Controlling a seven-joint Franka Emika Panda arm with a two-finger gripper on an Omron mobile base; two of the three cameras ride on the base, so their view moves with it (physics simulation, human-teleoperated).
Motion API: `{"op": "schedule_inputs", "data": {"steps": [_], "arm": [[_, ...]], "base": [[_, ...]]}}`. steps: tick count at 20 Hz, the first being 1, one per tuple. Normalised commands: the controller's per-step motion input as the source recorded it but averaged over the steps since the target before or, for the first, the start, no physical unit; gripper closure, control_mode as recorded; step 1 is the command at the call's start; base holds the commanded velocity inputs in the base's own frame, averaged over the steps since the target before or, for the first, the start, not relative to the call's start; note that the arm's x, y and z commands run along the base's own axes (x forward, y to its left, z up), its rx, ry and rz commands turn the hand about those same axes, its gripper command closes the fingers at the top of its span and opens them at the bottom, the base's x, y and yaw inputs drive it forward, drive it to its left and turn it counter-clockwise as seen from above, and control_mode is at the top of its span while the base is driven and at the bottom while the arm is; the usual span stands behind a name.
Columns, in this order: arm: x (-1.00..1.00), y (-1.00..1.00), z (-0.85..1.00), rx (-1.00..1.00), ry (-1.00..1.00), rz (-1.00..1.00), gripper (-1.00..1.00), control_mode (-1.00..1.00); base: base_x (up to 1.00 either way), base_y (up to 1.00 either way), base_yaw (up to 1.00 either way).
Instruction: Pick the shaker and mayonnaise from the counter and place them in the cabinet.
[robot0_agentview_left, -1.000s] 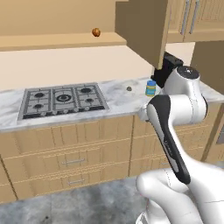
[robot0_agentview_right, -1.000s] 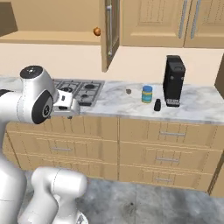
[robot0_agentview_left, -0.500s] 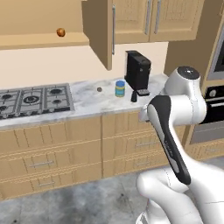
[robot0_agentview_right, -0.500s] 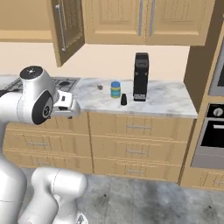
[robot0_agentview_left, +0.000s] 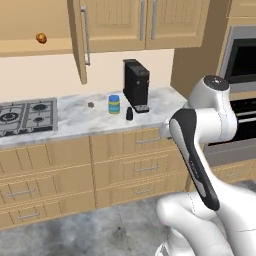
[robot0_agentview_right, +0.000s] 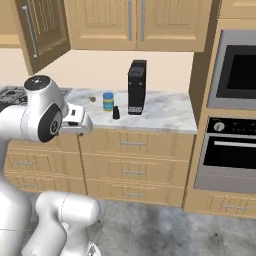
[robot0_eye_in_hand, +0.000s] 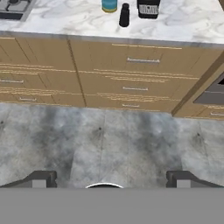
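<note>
The mayonnaise (robot0_agentview_left: 114, 104), a squat jar with a blue lid, stands on the marble counter (robot0_agentview_left: 70, 120) left of a black coffee machine. The shaker (robot0_agentview_left: 129, 113), small and dark, stands just in front of it to the right. Both also show from the other side, mayonnaise (robot0_agentview_right: 108, 101) and shaker (robot0_agentview_right: 116, 113), and at the top of the hand view, mayonnaise (robot0_eye_in_hand: 109, 5) and shaker (robot0_eye_in_hand: 124, 15). The cabinet (robot0_agentview_left: 30, 47) above the counter is open, its door (robot0_agentview_left: 77, 40) swung out with a long grey handle. My gripper (robot0_eye_in_hand: 111, 180) is open and empty, at about counter height over the floor, well short of the counter.
A black coffee machine (robot0_agentview_left: 136, 85) stands right of the jar. A small orange fruit (robot0_agentview_left: 41, 38) sits on the cabinet shelf. A stove (robot0_agentview_left: 25, 115) is at the counter's left, a built-in oven (robot0_agentview_right: 235, 70) at the right. Drawer fronts (robot0_eye_in_hand: 131, 74) face me.
The base has driven to the right, so the whole scene has slid left in both base views and the oven has come into view. The gripper stays open.
</note>
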Motion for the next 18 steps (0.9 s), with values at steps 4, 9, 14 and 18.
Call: {"op": "schedule_inputs", "data": {"steps": [4, 9, 14, 18], "arm": [[0.0, 0.0, 0.0, 0.0, 0.0, 0.0, -1.0, 1.0], [0.0, 0.0, 0.0, 0.0, 0.0, 0.0, -1.0, 1.0], [0.0, 0.0, 0.0, 0.0, 0.0, 0.0, -1.0, 1.0], [0.0, 0.0, 0.0, 0.0, 0.0, 0.0, -1.0, 1.0]], "base": [[0.48, -0.2, 0.03], [0.66, -0.05, 0.04], [0.62, -0.27, 0.01], [0.47, -0.46, 0.0]]}}
